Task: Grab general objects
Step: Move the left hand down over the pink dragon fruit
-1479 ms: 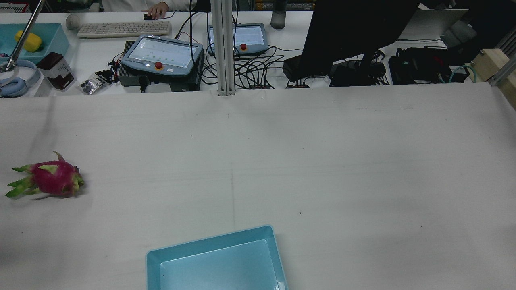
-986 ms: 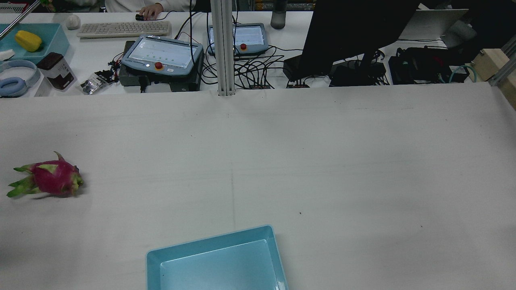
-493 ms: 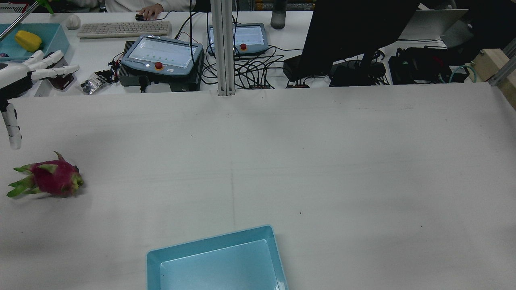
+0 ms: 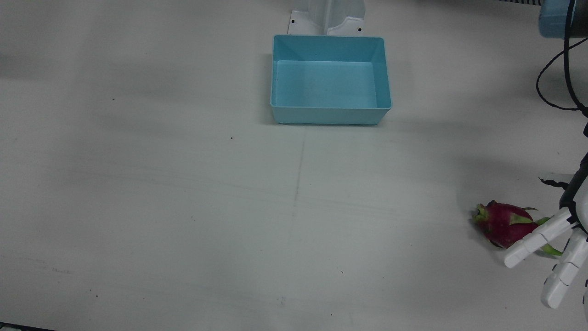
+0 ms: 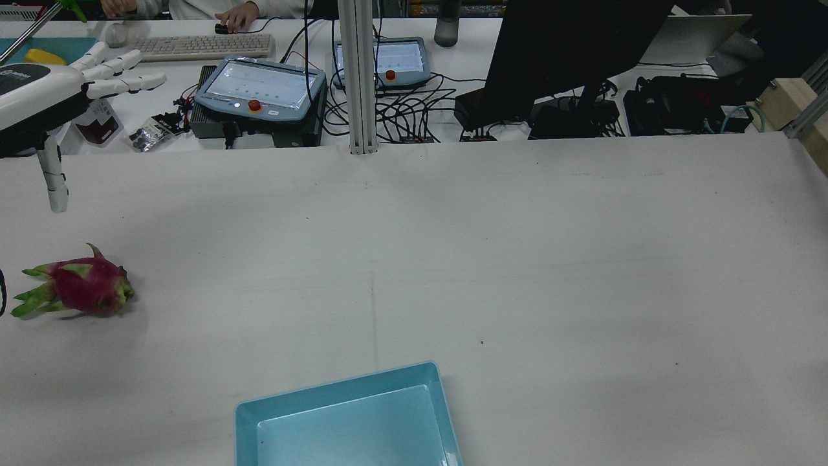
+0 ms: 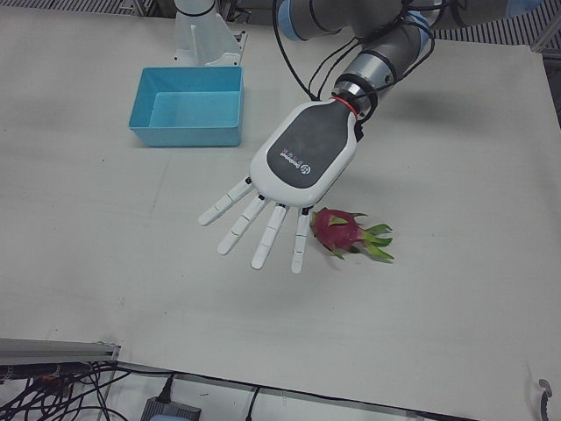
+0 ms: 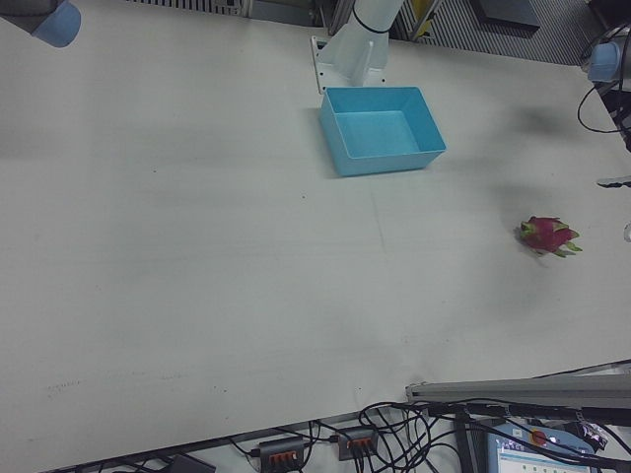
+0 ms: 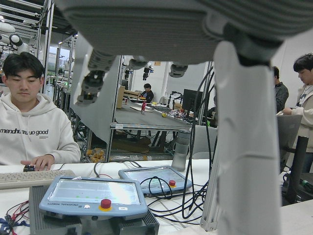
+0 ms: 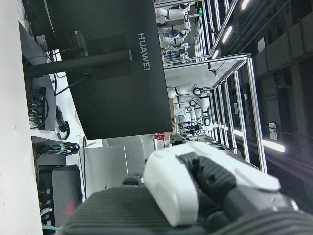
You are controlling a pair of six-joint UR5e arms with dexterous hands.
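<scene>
Currently the dragon fruit (image 6: 338,231) lies on its side on the white worktop (image 5: 517,259), well in from the edge on the robot's left, its green leafy end toward that edge. Above it the left hand (image 6: 294,184) hovers palm down, its fingers (image 6: 266,237) spread straight and released, holding nothing; in the left-front view they reach past the fruit without touching it. A blue bin (image 4: 330,79) stands at the middle of the robot-side edge, well apart from the fruit. Of the right hand (image 9: 205,191) only a close white and dark part shows in its own camera, so whether its fingers are released or clenched I cannot tell.
</scene>
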